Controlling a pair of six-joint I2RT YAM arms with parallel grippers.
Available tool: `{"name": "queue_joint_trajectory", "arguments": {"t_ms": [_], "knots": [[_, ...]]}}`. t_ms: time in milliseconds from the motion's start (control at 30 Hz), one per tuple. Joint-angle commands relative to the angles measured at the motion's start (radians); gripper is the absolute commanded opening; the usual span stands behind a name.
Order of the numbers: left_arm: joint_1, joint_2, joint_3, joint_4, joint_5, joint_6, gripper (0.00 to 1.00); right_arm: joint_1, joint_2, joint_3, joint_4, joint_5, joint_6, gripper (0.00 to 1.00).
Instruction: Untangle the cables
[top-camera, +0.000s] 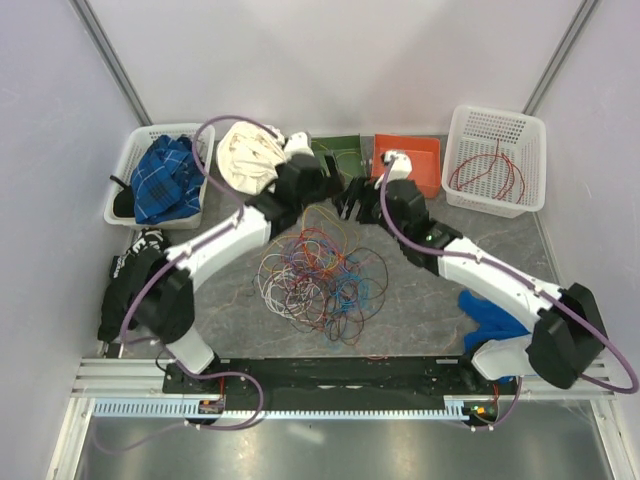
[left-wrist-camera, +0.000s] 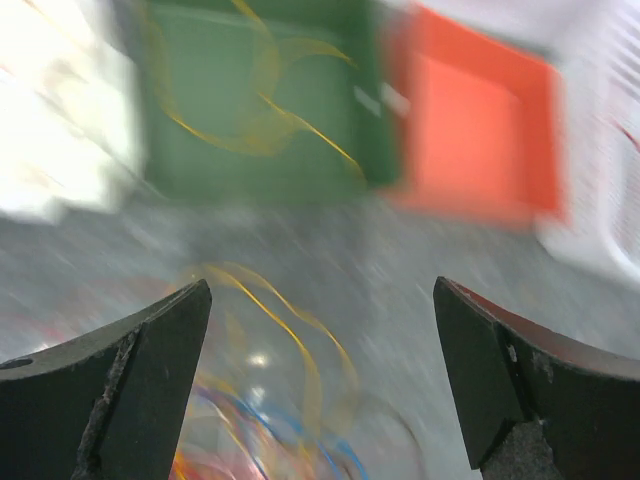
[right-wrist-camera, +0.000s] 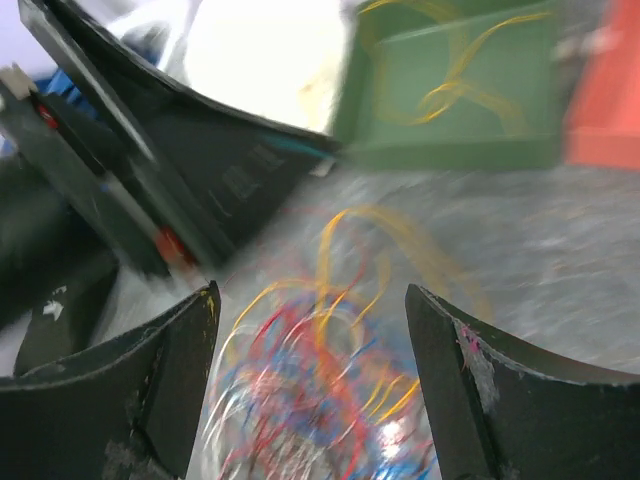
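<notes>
The cables (top-camera: 322, 280) lie in a loose tangle of red, blue, yellow, orange and white loops in the middle of the grey table. My left gripper (top-camera: 322, 192) hovers over the far edge of the tangle, open and empty. In its blurred wrist view (left-wrist-camera: 320, 380), yellow and blue loops (left-wrist-camera: 270, 400) lie below the jaws. My right gripper (top-camera: 352, 203) is close beside the left one, open and empty. In its wrist view (right-wrist-camera: 312, 390), the tangle (right-wrist-camera: 320, 410) shows between the jaws, with the left gripper (right-wrist-camera: 150, 180) to the left.
A green tray (top-camera: 340, 150) with yellow wire and an orange tray (top-camera: 412, 165) stand at the back. A white basket (top-camera: 495, 160) at the back right holds red wire. A basket with blue cloth (top-camera: 160, 185) and a white cloth (top-camera: 245, 155) are back left. A blue item (top-camera: 490, 315) lies right.
</notes>
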Motion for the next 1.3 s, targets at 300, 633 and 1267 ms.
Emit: {"name": "queue_joint_trajectory", "arguments": {"t_ms": [300, 633, 1267], "knots": [[-0.251, -0.455, -0.436, -0.073, -0.218, -0.225, 1.0, 0.239, -0.281, -0.367, 0.125, 0.192, 0.052, 0.8], [-0.281, -0.639, -0.568, -0.525, -0.304, -0.661, 1.0, 0.239, -0.117, -0.369, 0.1, 0.212, -0.07, 0.83], [-0.251, -0.856, -0.78, -0.436, -0.229, -0.629, 1.0, 0.235, -0.173, -0.28, 0.052, 0.164, -0.201, 0.83]]}}
